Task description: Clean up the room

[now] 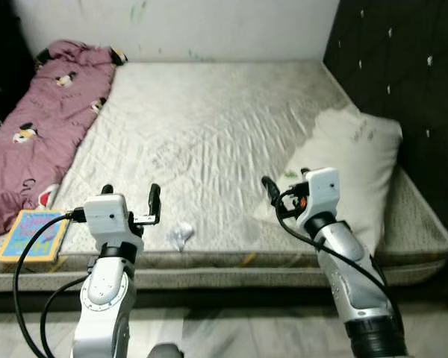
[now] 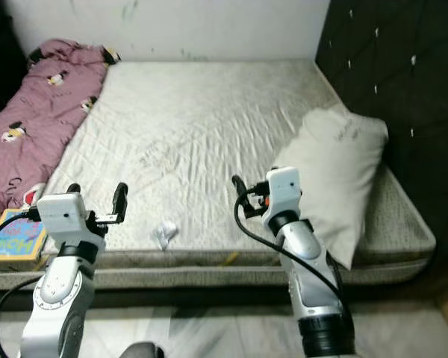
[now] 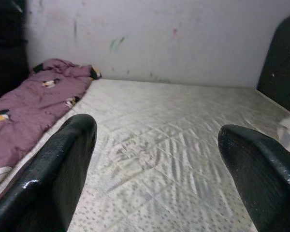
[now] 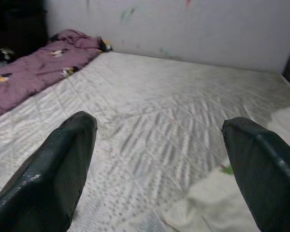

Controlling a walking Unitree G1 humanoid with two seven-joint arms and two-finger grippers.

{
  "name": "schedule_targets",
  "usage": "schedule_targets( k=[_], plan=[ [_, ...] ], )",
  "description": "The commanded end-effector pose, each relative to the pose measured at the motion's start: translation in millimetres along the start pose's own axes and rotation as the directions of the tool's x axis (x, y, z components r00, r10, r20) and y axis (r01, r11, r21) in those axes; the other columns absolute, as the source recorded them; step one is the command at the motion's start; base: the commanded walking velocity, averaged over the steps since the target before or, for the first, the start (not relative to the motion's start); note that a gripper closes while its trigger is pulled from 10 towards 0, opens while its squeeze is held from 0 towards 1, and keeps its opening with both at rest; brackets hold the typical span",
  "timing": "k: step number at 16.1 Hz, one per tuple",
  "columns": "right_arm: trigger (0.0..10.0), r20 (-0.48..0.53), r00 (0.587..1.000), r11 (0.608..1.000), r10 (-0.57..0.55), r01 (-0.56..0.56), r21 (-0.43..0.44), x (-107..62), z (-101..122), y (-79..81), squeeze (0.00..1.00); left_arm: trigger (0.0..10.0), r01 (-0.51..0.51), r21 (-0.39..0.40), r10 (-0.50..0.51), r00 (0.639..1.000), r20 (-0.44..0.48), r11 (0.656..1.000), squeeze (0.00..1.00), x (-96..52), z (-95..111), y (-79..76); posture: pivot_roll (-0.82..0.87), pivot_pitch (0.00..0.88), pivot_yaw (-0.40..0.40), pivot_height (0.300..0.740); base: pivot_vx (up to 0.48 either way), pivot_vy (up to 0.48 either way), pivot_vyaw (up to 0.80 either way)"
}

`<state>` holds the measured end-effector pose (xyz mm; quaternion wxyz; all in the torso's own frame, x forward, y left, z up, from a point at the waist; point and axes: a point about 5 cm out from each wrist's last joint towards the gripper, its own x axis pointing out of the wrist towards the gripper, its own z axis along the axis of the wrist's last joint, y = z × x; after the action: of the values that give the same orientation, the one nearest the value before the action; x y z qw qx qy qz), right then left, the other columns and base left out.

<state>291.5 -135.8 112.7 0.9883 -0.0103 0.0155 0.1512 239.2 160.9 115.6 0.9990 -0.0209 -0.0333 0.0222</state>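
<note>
White and crumpled, a small wad of paper (image 1: pixel 181 236) lies on the bare mattress (image 1: pixel 209 134) close to its near edge. It sits between the two arms, nearer the left claw (image 1: pixel 131 200), just beside it toward the robot's right and a little closer to the edge; nothing touches it. The left claw hangs over the mattress edge with its two black fingers (image 3: pixel 63 169) spread wide, holding nothing. The right claw (image 1: pixel 286 188) hovers over the mattress further right, well apart from the wad, its fingers (image 4: pixel 58 169) also spread and empty, next to a pale pillow (image 1: pixel 351 160) against the dark headboard (image 1: pixel 403 82). A purple blanket (image 1: pixel 37 119) lies along the mattress's left side, and a colourful book (image 1: pixel 33 233) rests at the near left corner.
</note>
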Motion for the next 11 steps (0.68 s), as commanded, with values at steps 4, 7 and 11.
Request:
schedule_targets(
  k=[4, 7, 11],
  plan=[
    [10.0, 0.016, 1.0, 1.0, 0.018, -0.018, 0.0, 3.9, 4.2, 4.8, 0.0, 10.0, -0.003, 0.006, 0.003, 1.0, 0.023, 1.0, 0.0, 1.9, 4.2, 2.8, 0.09, 0.006, -0.041, 0.74, 0.324, 0.0, 0.51],
    [10.0, 0.018, 1.0, 1.0, 0.016, -0.017, 0.008, 4.6, 4.6, 4.1, 0.0, 10.0, -0.003, 0.005, 0.003, 1.0, 0.023, 1.0, 0.0, 2.2, 4.1, 2.3, 0.09, 0.009, -0.043, 0.74, 0.325, 0.0, 0.18],
    [10.0, 0.02, 1.0, 1.0, 0.016, -0.016, 0.019, 4.8, 4.5, 4.3, 0.0, 10.0, -0.059, 0.012, 0.059, 0.998, 0.011, 0.998, 0.0, 3.2, 2.0, 5.2, 0.09, 0.01, -0.041, 0.74, 0.159, 0.0, 0.0]
  ],
)
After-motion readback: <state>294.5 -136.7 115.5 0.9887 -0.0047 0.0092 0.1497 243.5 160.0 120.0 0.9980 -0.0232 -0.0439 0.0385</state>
